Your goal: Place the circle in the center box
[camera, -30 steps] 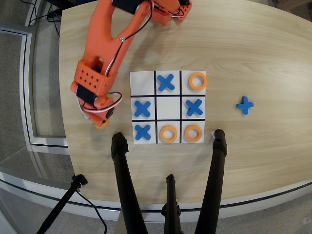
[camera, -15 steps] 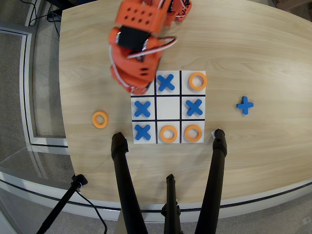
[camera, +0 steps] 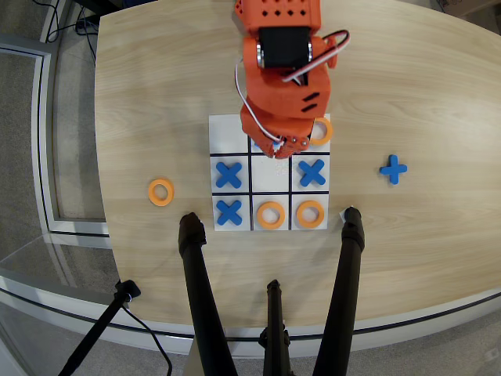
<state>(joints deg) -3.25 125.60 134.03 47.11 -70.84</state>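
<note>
In the overhead view, my gripper [camera: 275, 150] hung over the grid board [camera: 221, 129], its tip at the line between the far-middle cell and the center box [camera: 271, 178]. My own orange body hid the fingers, and though they were pressed together, I could not tell whether they pinched anything.

The center box was bare and white. One orange ring [camera: 321, 130] lay in the far-right cell, half under my wrist, just right of my tip. Two more rings sat in the near row, middle [camera: 270, 214] and right [camera: 310, 213]. A fourth ring [camera: 160, 192] lay on the table [camera: 438, 102], well left of the board. Blue crosses held the left [camera: 228, 174] and right [camera: 311, 172] cells of the middle row and the near-left cell [camera: 228, 211]; another cross [camera: 393, 168] lay well right of the board.

As I judged it, the loose ring on the left was the circle to fetch, well apart from my tip. To do the step well, I would have come straight down over it, closed on its rim, lifted clear of the crosses, and released squarely inside the black lines.
</note>
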